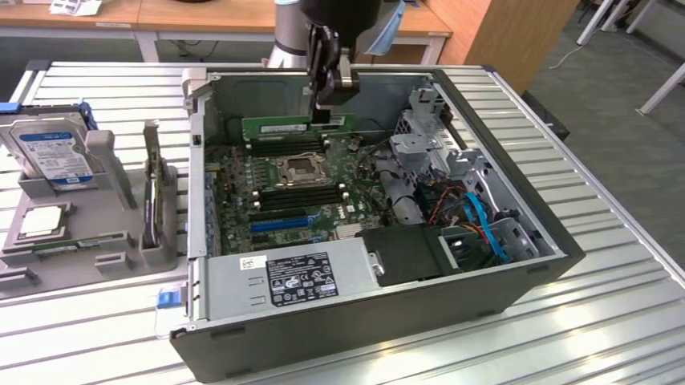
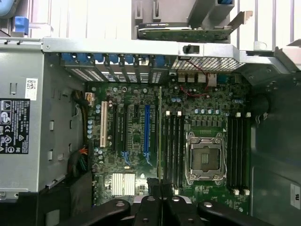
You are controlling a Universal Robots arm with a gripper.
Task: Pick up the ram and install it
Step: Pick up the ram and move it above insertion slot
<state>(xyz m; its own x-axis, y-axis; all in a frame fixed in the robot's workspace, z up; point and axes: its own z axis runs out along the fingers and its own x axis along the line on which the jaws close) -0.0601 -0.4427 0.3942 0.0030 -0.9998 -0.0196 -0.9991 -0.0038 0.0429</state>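
The ram [image 1: 281, 127] is hanging inside the open computer case [image 1: 535, 241], pinched near one end between the gripper's [image 1: 334, 111] fingers, which are clenching its green board from both flat sides. In the exterior view the stick is lying level on its long edge, with most of its length reaching out from the fingers toward the exterior view's left, and it is hanging high above the motherboard [image 1: 321, 192] on the near side of the processor socket [image 1: 297, 170].

In the wrist view the ram [image 2: 160, 122] is showing as a thin edge-on line running straight out from between the two dark fingers [image 2: 150, 190] of the gripper [image 2: 160, 186]. That line is lying parallel to the black memory slots [image 2: 174, 141] and just beside them, between those slots and the blue expansion slot [image 2: 146, 132]. The lower edge is still above the slots and is not touching one.

The power supply [image 1: 289, 277] is filling the near end of the case, and a hard drive [image 1: 54, 152] is standing in a grey holder [image 1: 107, 241] on the table [image 1: 599, 321] at the exterior view's left, well apart from the ram.
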